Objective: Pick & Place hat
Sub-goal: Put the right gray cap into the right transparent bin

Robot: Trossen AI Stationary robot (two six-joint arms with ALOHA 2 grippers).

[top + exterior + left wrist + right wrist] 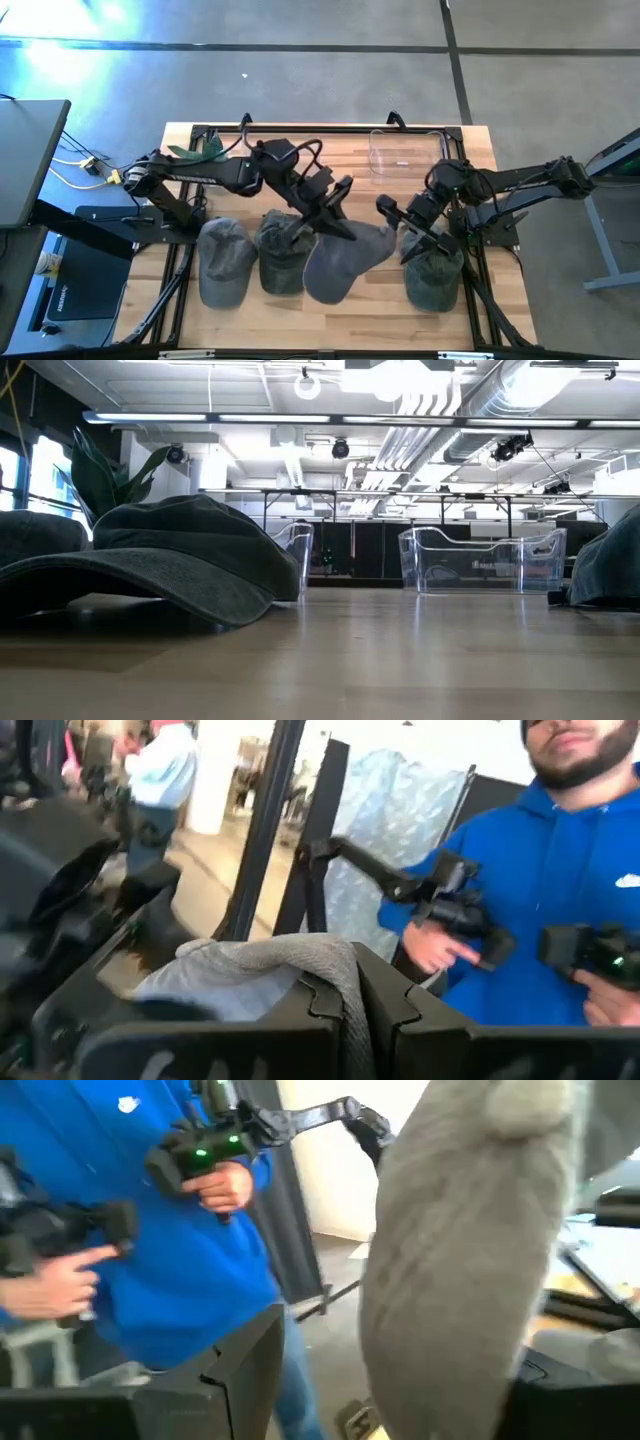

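Observation:
A light grey hat point(345, 262) hangs over the table's middle, with my left gripper point(333, 212) shut on it; the left wrist view shows its cloth point(230, 982) bunched at the fingers point(350, 995). My right gripper point(402, 228) is open just to the hat's right. In its wrist view the hat point(460, 1250) fills the gap between the fingers point(240, 1370). Three more hats, one grey and two darker green, lie on the table in a row. My left gripper pinches a fold of the grey hat's cloth point(318, 958) between its two shut fingers, coming roughly level from the table's left side. The cloth drapes over the fingertips and the hat hangs slack below them. My right gripper's open fingers stand on either side of the hat; I cannot tell if they touch it.
A clear plastic bin point(402, 155) stands at the far right of the table, also seen in the low view point(480, 560). A green plant point(200, 150) sits at the far left. A person in a blue hoodie point(560, 880) holding hand controllers stands beyond the table.

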